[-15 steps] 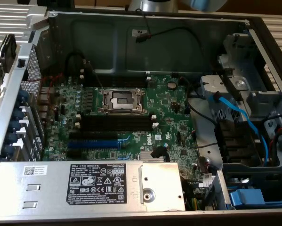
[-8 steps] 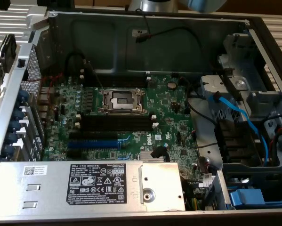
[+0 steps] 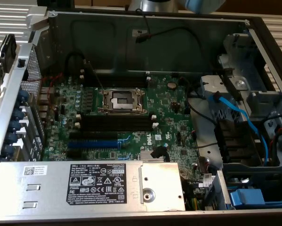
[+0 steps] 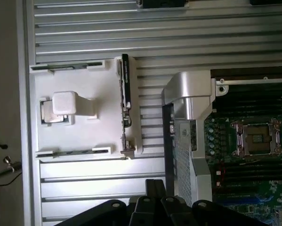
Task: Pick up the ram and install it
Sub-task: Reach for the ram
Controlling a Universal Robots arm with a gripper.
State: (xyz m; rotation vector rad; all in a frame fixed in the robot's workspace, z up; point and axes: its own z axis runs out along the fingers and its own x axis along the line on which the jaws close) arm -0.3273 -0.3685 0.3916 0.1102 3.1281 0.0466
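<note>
Ribbed metal counter (image 4: 131,37) carries an open grey steel case (image 3: 150,42), off to one side of the fingers (image 4: 153,190). Green motherboard (image 3: 131,113) inside, long black slots (image 3: 115,123) look empty. White plastic holder (image 4: 79,127) props the ram (image 4: 125,94) on edge, likely for easy pinching. It sits ahead of the fingers, apart. Fingers closed, empty.
</note>
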